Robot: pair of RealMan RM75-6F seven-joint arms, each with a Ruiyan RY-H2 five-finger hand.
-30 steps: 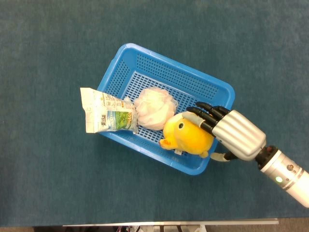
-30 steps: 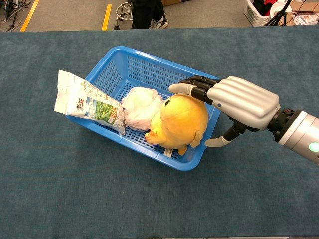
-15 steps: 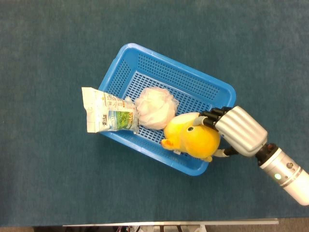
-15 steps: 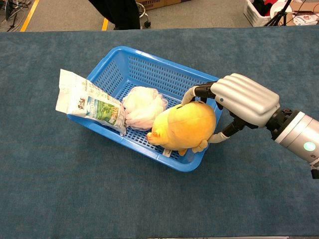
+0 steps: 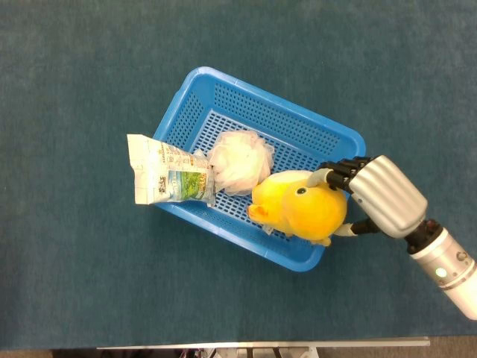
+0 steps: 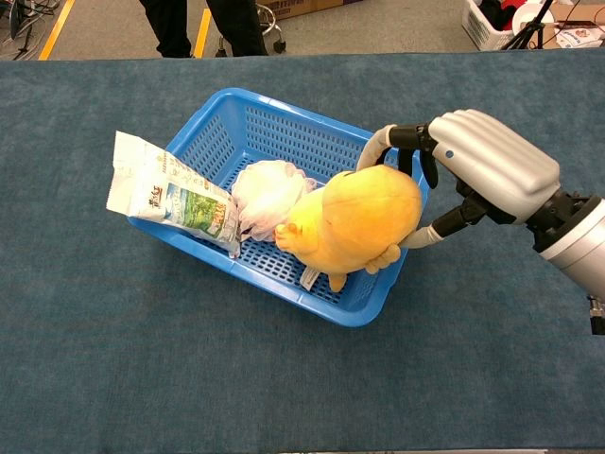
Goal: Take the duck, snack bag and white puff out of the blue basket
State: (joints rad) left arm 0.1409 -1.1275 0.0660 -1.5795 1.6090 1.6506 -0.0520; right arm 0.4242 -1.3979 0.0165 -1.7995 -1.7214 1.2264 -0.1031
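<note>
The yellow plush duck [image 5: 300,206] [image 6: 357,220] hangs over the near right corner of the blue basket [image 5: 223,82] [image 6: 227,104], lifted off its floor. My right hand [image 5: 373,195] [image 6: 473,175] grips the duck's rear, fingers over the top and thumb underneath. The white puff [image 5: 240,162] [image 6: 267,194] lies inside the basket, touching the duck's beak side. The snack bag [image 5: 168,172] [image 6: 170,197] leans across the basket's left wall, half hanging outside. My left hand shows in neither view.
The basket stands on a dark teal cloth-covered table [image 5: 74,283] [image 6: 142,378]. Beyond the table's far edge, the chest view shows a floor with a standing person's legs [image 6: 203,14] and a white crate [image 6: 492,21].
My right hand has closed around the duck and raised it, shifting it slightly right and up. The puff and snack bag have stayed put.
</note>
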